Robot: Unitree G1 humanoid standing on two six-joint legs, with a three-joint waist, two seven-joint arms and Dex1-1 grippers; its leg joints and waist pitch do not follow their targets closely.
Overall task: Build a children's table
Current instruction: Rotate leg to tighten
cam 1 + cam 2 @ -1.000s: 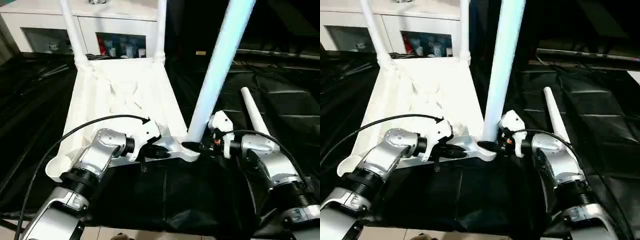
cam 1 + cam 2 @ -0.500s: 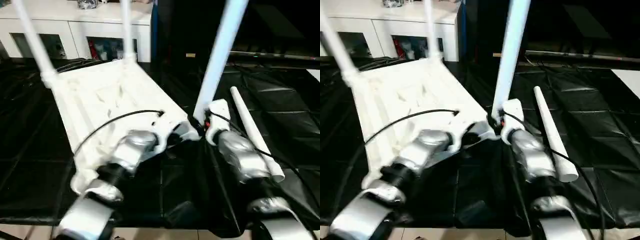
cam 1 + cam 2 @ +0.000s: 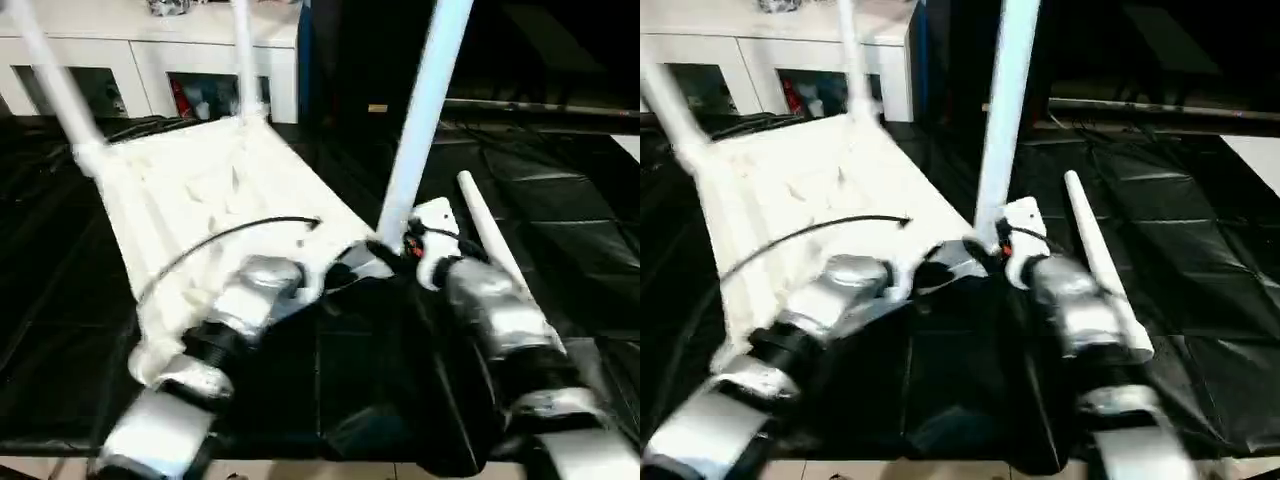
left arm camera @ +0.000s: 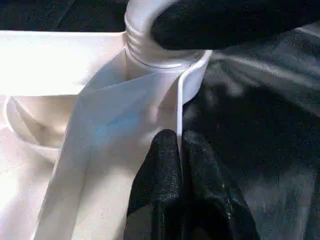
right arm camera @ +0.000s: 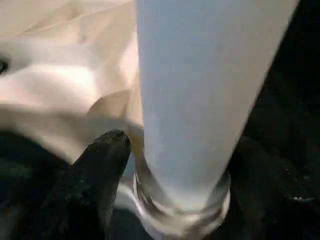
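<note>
Left eye view, tabletop (image 3: 200, 190): upside down on the black cloth (image 3: 60, 300), from 6 o'clock to 11 o'clock.
Near leg (image 3: 420, 110): stands up in the corner socket (image 4: 192, 75) just right of centre.
Far legs (image 3: 243, 55): two stand at 11 and 12 o'clock.
Loose leg (image 3: 485, 235): lies at 3 o'clock.
Left gripper (image 4: 178, 150): pinched tight on the tabletop's thin edge.
Right gripper (image 5: 180, 165): one black finger on each side of the near leg's base.

Black cloth-covered counter (image 3: 560, 240) carries it all: the white plastic rectangular tabletop (image 3: 200, 200) lies on it ribbed underside up, and just beside, toward the right, one loose long white tubular leg (image 3: 1100, 265) lies flat on the cloth.
</note>
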